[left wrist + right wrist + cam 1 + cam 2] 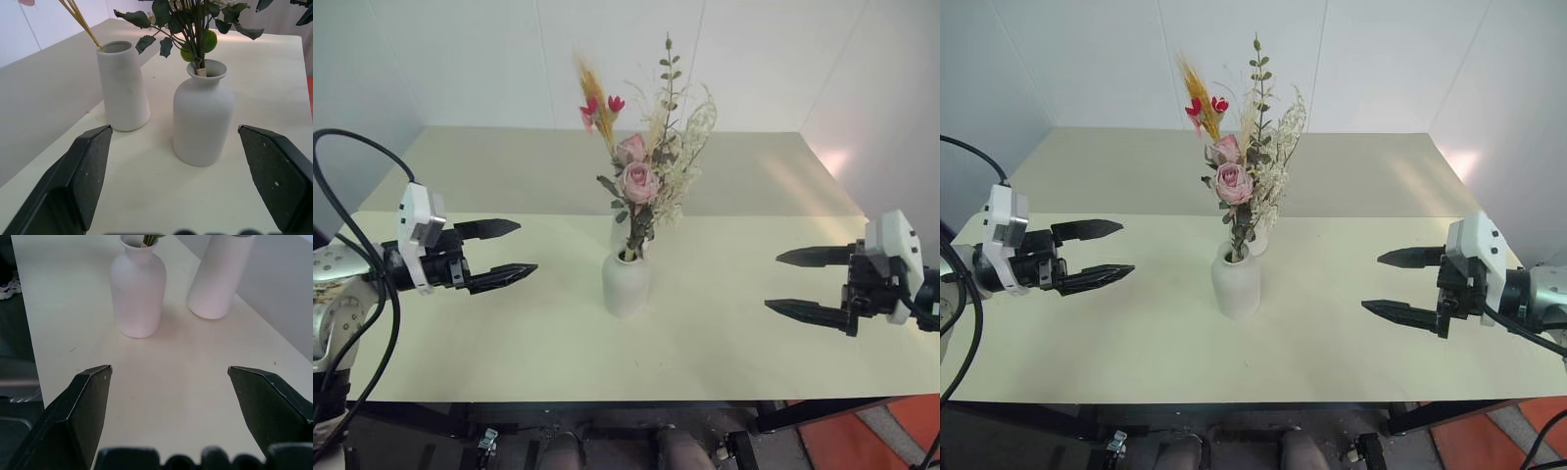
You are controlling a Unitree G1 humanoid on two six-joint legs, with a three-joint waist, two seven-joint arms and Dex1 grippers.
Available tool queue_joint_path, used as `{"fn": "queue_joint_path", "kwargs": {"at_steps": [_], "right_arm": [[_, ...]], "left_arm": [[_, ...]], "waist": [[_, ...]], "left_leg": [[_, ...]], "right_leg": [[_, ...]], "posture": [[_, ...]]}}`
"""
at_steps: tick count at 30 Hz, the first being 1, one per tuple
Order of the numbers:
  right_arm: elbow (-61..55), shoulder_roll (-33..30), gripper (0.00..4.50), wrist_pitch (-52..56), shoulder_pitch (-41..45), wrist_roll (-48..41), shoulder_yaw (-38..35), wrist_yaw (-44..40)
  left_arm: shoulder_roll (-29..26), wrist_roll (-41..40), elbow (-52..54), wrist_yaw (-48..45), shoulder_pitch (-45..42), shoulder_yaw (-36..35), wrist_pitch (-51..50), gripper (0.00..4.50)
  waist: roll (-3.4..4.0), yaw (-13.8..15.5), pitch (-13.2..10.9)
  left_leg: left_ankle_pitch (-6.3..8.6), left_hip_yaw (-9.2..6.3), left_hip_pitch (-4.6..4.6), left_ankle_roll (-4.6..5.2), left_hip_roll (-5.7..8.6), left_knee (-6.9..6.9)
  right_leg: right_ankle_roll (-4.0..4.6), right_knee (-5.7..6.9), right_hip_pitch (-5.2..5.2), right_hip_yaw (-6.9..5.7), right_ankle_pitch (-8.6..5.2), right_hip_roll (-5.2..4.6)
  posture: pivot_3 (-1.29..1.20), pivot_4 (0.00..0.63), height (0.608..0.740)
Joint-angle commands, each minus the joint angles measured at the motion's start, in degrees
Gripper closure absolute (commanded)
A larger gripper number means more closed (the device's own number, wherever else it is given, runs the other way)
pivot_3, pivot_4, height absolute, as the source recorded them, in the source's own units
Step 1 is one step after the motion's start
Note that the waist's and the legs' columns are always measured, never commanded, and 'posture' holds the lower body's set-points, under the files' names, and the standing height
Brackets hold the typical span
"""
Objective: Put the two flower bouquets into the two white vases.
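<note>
Both bouquets in their vases, near the middle of the tabletop (509,343), between the two claws and well apart from each; left claw (504,253) spread wide and empty, hovering over the left side, pointing toward the bottle vase (626,282); right claw (808,282) likewise spread and empty over the right side, pointing back at the same vase. Rose bunch (641,181) upright in the narrow neck of the bottle vase, nearer the front edge; tall vase (122,85) just behind it, toward the far edge, mostly hidden from the head by the bottle vase and the leaves, holding the orange-yellow sprig (597,103) with its red-pink blooms. Pale yellow-cream top, matte, otherwise bare; plain white walls (489,59) behind the far edge and on both sides; a patch of orange-red floor (862,441) past the front right corner. From the left wrist, both vases standing close but apart, thin yellow stalks leaning on the tall vase's rim, green stems bundled in the bottle's neck; from the right wrist, the two vases' lower bodies side by side, with a white shoe (10,286) on the floor beyond the table's edge.
</note>
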State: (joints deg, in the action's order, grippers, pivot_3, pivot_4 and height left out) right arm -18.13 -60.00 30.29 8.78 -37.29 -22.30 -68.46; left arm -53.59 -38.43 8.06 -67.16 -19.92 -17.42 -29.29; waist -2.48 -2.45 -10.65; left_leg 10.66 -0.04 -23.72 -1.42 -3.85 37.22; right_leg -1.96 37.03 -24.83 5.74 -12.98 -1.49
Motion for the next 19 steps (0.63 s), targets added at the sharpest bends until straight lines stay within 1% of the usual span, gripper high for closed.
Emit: {"fn": "queue_joint_path", "kwargs": {"at_steps": [1,13,19], "right_arm": [[0.0,0.1,0.0,-1.4,1.3,-0.6,-1.5,0.2],[-0.1,0.2,0.0,-0.5,2.0,-2.2,-3.3,-0.1],[-1.0,0.9,0.0,0.9,1.5,-5.6,-5.5,0.3]], "left_arm": [[-1.1,-1.1,1.2,0.2,-1.6,-1.4,-0.5,0.02],[-0.8,-1.3,1.4,-0.1,-1.7,-1.1,-1.0,0.02],[-0.8,-1.4,0.6,-0.5,-2.4,-0.9,-1.1,0.02]], "waist": [[0.0,0.0,0.0],[0.0,0.0,0.0],[0.0,0.0,0.0]], "left_leg": [[0.0,0.0,0.0,0.0,0.0,0.0],[0.0,0.0,0.0,0.0,0.0,0.0],[0.0,0.0,0.0,0.0,0.0,-0.01]], "right_leg": [[0.0,0.0,0.0,0.0,0.0,0.0],[0.0,0.0,-0.01,0.0,0.0,0.0],[-0.05,0.0,0.0,0.0,0.03,0.0]], "posture": [[0.0,0.15,0.74],[0.0,0.15,0.74],[0.0,0.15,0.74]]}}
